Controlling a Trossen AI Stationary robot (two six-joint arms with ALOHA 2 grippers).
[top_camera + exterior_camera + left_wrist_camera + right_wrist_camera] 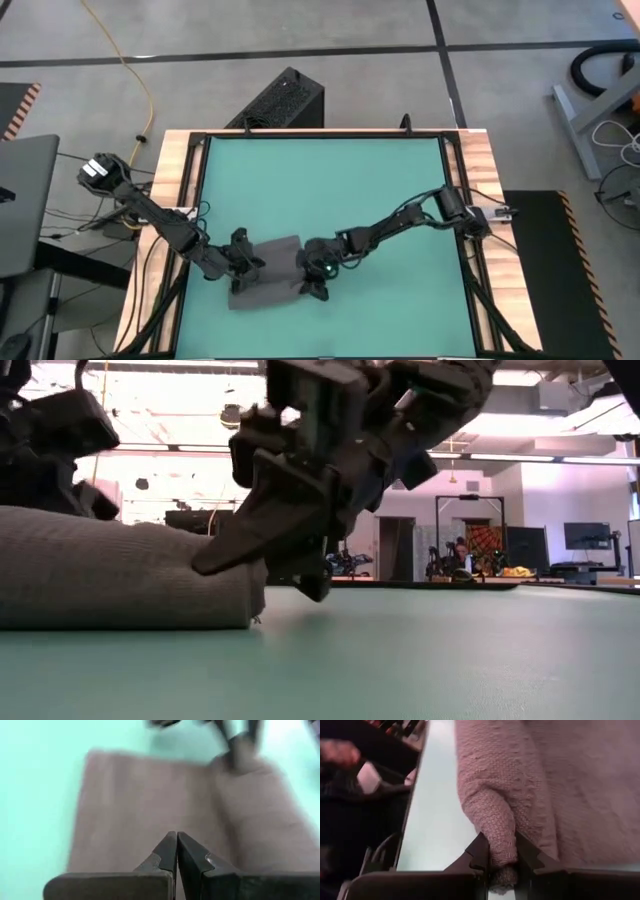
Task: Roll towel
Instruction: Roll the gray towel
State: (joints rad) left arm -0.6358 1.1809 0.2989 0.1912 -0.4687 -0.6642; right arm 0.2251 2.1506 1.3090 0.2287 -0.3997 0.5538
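You're in a robotics lab or workshop: bare grey concrete floor [350,30], loose yellow cable [128,60], wood-framed teal table [320,190], wall-mounted dark monitor [586,535] behind.

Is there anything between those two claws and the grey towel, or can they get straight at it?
Nothing visible blocks them. The right gripper already has its jaws pinched on a fold of the towel, and the left gripper, jaws shut, is right over the cloth on the green table.
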